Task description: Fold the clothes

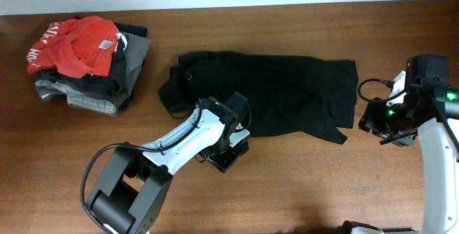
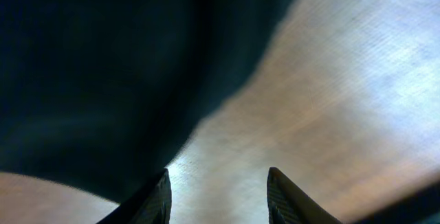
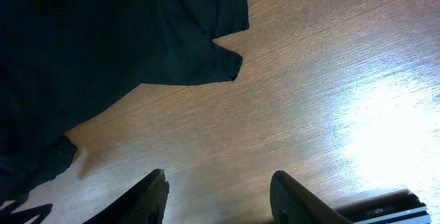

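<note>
The clothes, a large black shirt [image 1: 272,90], lie spread flat across the middle of the table. My left gripper [image 1: 229,148] sits at the shirt's front edge, low over the wood. In the left wrist view the left gripper [image 2: 218,183] is open with only bare table between its fingers, and black fabric [image 2: 103,66] fills the upper left. My right gripper [image 1: 369,123] hovers just off the shirt's right end. Seen from the right wrist, the right gripper [image 3: 220,183] is open over bare wood, and the shirt's corner [image 3: 137,38] lies ahead to the left.
A pile of folded grey and dark garments [image 1: 100,83] with a red garment [image 1: 79,44] on top sits at the back left. The table's far edge [image 1: 287,6] meets a white wall. Bare wood lies in front of the shirt.
</note>
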Motion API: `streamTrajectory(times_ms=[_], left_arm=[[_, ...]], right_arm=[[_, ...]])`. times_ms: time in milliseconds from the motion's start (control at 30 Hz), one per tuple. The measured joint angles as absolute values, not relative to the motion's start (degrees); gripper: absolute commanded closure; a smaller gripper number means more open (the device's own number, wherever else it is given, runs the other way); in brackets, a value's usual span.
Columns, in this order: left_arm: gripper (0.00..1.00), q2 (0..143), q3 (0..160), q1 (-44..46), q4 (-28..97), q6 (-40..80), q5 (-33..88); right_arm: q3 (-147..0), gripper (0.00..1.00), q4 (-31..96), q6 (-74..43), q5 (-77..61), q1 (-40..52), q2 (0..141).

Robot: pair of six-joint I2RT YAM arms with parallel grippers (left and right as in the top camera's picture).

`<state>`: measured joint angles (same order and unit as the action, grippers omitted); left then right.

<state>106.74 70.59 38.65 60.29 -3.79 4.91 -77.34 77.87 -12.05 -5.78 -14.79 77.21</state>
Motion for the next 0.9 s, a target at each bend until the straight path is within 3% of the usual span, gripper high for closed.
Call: streamTrajectory(times_ms=[500, 600, 700, 900], left_arm=[[0.51, 106.7, 70.6, 39.4, 54.8, -3.8, -5.8], [0.62, 106.7, 70.6, 39.9, 54.8, -3.8, -5.6], [0.64, 106.7, 70.6, 40.3, 54.8, -3.9, -4.3], [0.91, 106.7, 70.6, 40.9, 54.8, -3.4, -2.3]], right_arm=[[-77.3, 0.47, 77.0, -12.1, -5.8, -14.8, 77.2], [-77.3, 0.47, 76.7, -12.1, -5.8, -14.8, 77.2], [-77.3, 0.47, 76.4, -12.1, -5.8, -14.8, 77.2], [-77.3, 0.43, 76.3, -12.0, -5.3, -14.8, 77.2]])
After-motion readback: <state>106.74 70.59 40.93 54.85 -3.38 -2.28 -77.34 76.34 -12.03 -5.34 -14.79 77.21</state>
